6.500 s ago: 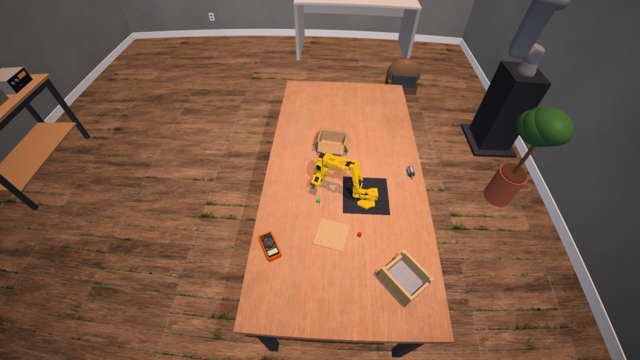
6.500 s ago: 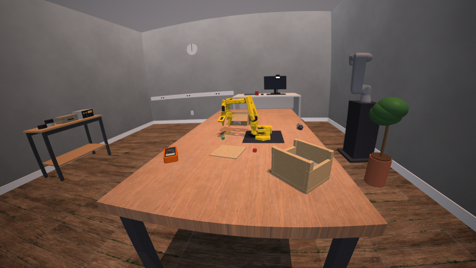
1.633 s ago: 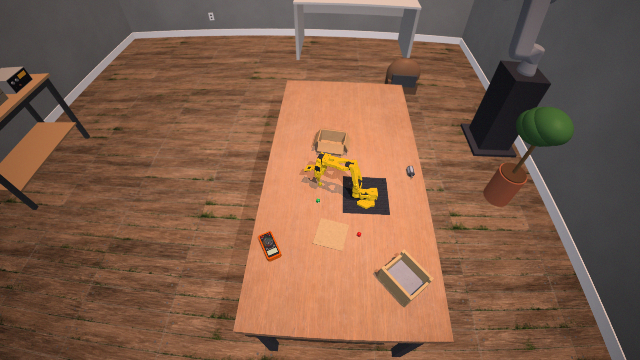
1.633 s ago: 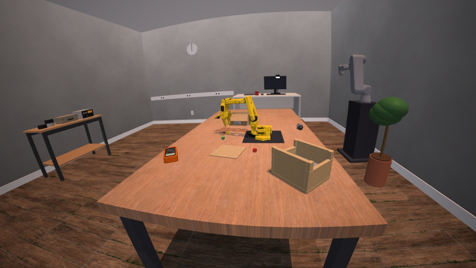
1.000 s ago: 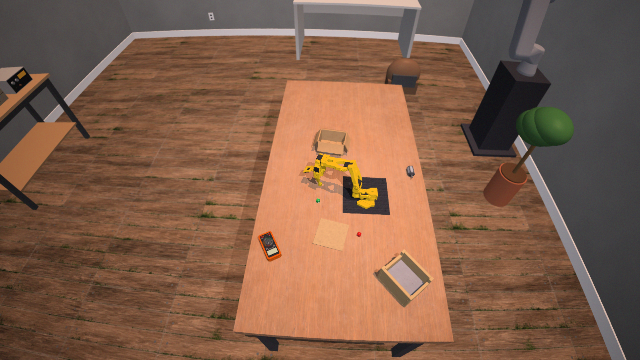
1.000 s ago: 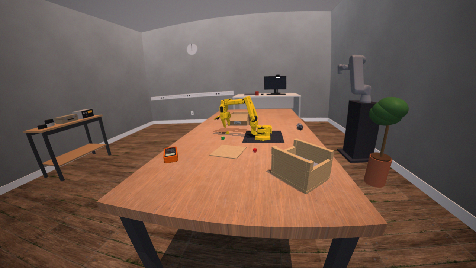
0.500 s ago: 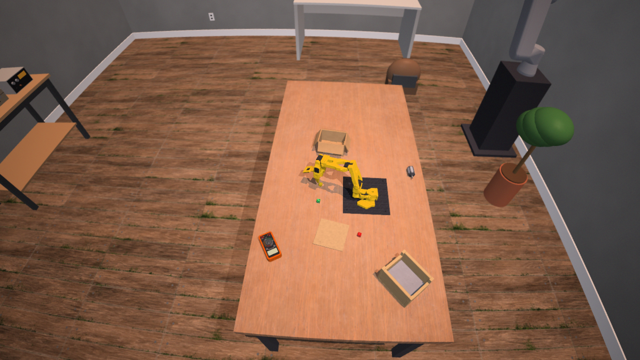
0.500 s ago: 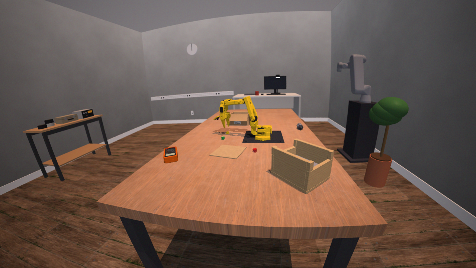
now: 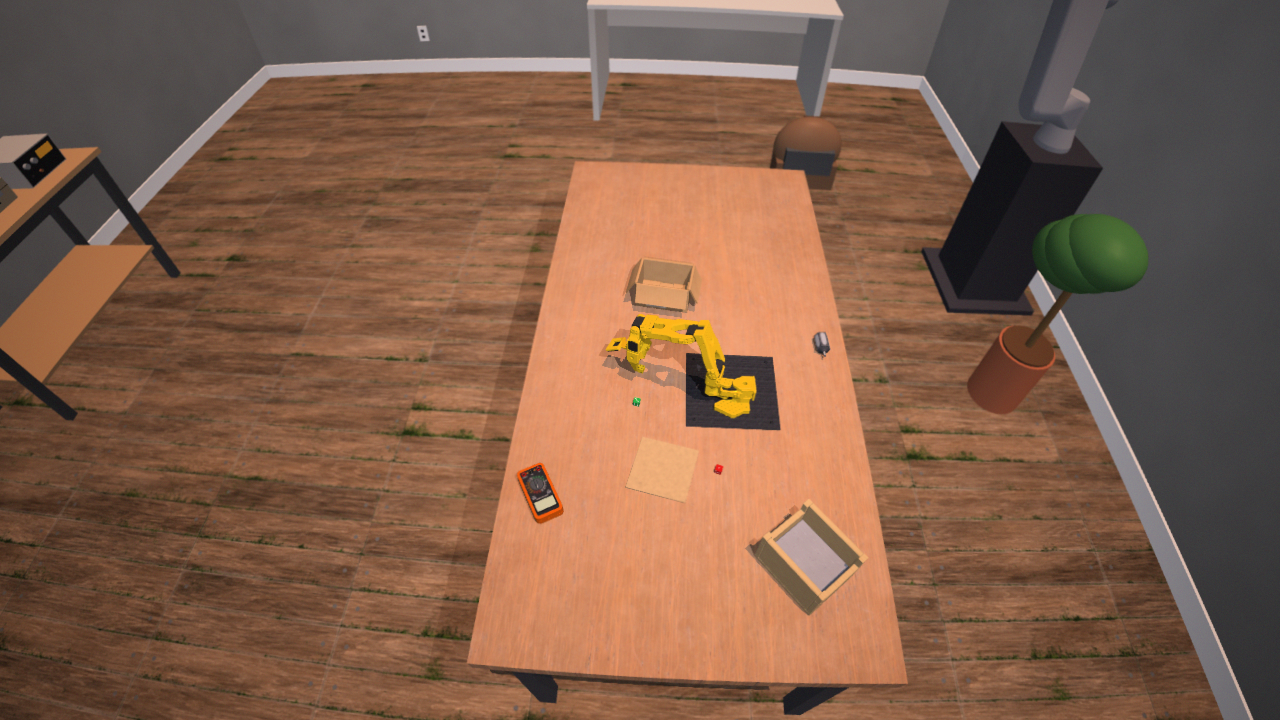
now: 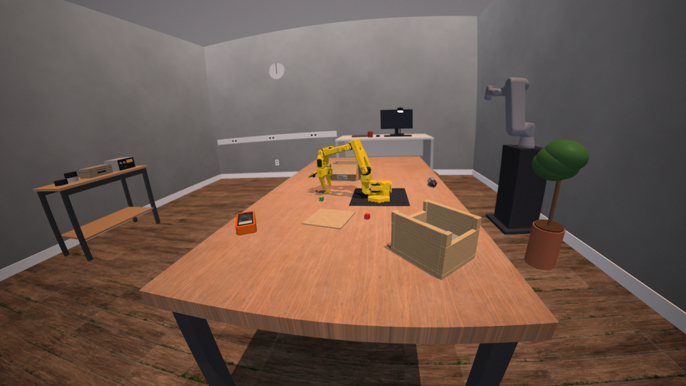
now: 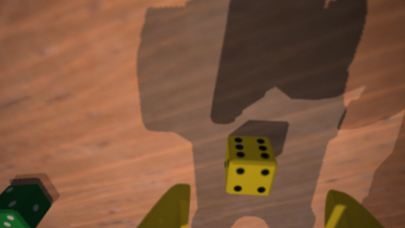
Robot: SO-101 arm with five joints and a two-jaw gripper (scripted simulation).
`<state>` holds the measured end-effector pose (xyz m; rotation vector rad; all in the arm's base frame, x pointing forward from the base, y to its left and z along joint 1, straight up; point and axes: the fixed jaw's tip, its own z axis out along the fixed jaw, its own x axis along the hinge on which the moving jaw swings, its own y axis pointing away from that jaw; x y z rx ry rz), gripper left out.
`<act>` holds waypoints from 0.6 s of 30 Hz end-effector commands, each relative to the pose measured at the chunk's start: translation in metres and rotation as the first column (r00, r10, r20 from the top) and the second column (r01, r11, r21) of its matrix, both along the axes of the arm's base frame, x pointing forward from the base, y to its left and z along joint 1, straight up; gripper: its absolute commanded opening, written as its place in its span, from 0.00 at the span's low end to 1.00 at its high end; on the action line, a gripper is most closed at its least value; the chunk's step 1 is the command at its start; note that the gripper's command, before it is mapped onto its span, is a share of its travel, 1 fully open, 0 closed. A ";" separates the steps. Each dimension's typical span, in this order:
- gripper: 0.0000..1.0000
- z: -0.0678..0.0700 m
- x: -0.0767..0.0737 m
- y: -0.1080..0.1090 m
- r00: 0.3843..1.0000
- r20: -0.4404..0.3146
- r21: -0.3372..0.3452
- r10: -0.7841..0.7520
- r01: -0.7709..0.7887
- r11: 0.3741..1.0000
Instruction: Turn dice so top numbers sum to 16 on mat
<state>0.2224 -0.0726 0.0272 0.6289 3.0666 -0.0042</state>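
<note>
Our fingers (image 9: 637, 365) (image 10: 327, 190) stand parted above the yellow die (image 11: 250, 166); light and hard, we judge, best pinched by opposite sides.

The gripper (image 9: 636, 365) (image 10: 326, 187) (image 11: 257, 189) is now lowered nearer the yellow die (image 10: 328, 192) (image 11: 250, 166). Its wrist is turned from the earliest view.
</note>
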 end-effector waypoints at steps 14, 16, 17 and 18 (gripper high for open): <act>0.25 -0.023 -0.003 0.003 1.000 -0.019 0.008 0.000 0.000 1.000; 0.25 -0.024 -0.003 0.003 1.000 -0.019 0.008 0.000 0.000 1.000; 0.25 -0.024 -0.003 0.003 1.000 -0.019 0.008 0.000 0.000 1.000; 0.25 -0.024 -0.003 0.003 1.000 -0.019 0.008 0.000 0.000 1.000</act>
